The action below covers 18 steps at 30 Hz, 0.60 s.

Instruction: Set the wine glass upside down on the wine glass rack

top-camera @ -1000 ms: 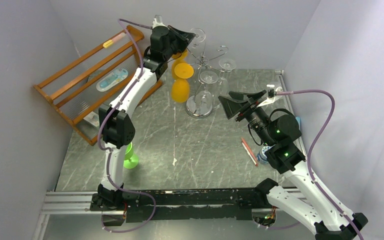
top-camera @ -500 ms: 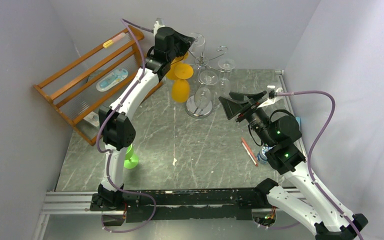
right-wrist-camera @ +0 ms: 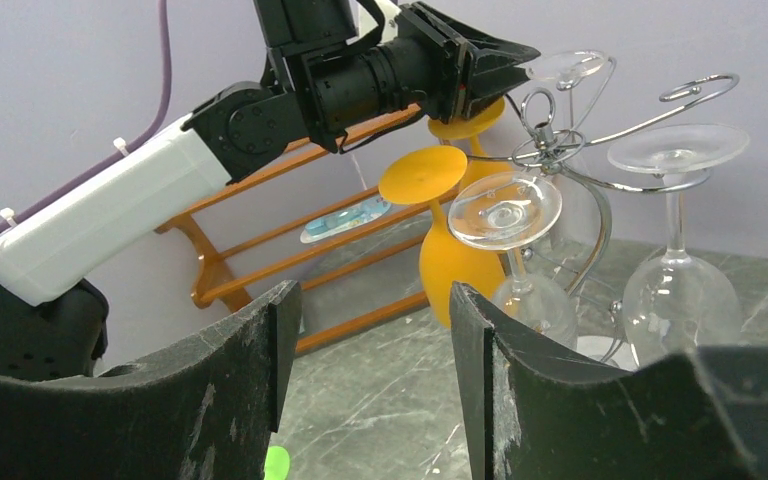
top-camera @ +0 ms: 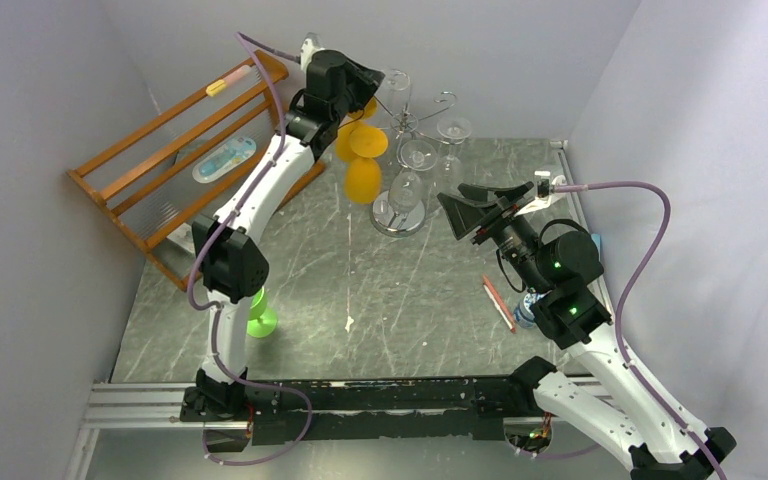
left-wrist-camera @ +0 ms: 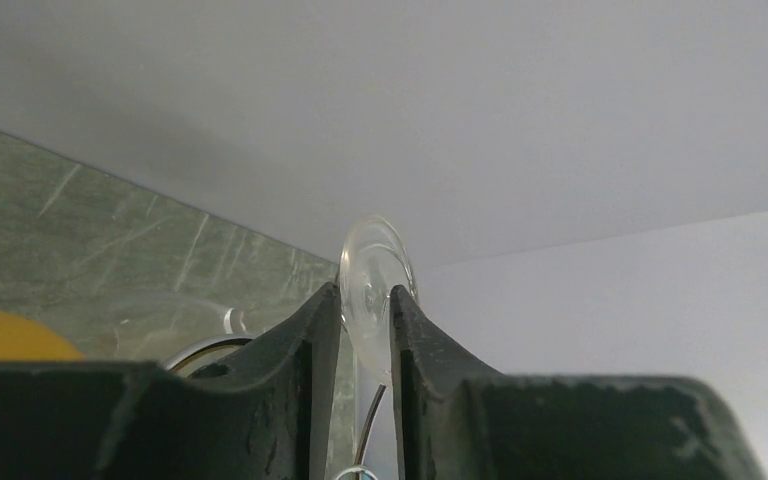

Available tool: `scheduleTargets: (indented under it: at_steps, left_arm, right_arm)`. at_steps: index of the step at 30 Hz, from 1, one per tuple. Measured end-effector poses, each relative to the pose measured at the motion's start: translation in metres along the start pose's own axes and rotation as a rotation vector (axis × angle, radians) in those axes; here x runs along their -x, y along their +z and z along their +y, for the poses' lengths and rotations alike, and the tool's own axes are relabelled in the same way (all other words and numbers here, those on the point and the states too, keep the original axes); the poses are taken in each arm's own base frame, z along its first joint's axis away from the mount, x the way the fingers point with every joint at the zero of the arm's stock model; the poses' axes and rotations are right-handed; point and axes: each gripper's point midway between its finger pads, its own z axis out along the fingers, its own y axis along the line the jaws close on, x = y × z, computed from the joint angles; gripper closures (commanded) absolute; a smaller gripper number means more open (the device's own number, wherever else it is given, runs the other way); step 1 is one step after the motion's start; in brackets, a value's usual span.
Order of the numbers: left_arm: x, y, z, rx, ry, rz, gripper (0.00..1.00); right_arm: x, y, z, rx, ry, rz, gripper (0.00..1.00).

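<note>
My left gripper (top-camera: 378,80) is opening around the round foot of a clear wine glass (top-camera: 396,78), foot-up at the top of the silver wire rack (top-camera: 406,124). In the left wrist view the foot (left-wrist-camera: 375,255) sits between the parted fingers of the left gripper (left-wrist-camera: 365,292). In the right wrist view the foot (right-wrist-camera: 566,68) is at a curled arm of the rack (right-wrist-camera: 560,150); its stem and bowl are mostly hidden behind the wires. My right gripper (top-camera: 480,205) is open and empty, right of the rack's disc base (top-camera: 385,222).
Three clear glasses (right-wrist-camera: 505,210) (right-wrist-camera: 677,148) and two orange glasses (right-wrist-camera: 435,175) hang upside down on the rack. An orange wooden slatted rack (top-camera: 175,150) stands at the back left. A green glass (top-camera: 260,318) stands by the left arm. A red pen (top-camera: 498,303) lies near the right arm.
My left gripper has shifted slightly left at the rack's top, letting go of the glass foot. The right arm has not moved.
</note>
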Motion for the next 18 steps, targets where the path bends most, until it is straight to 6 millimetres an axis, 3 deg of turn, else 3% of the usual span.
scheduleTargets:
  at_steps: [13, 18]
  left_arm:
    - [0.027, -0.039, -0.026, -0.021, 0.035, -0.046, 0.59]
    - [0.036, -0.062, -0.03, -0.022, 0.091, -0.053, 0.47]
  right_arm:
    - [-0.001, 0.0, 0.0, -0.002, 0.006, 0.001, 0.4]
    - [-0.003, 0.0, -0.001, -0.012, 0.03, 0.008, 0.4]
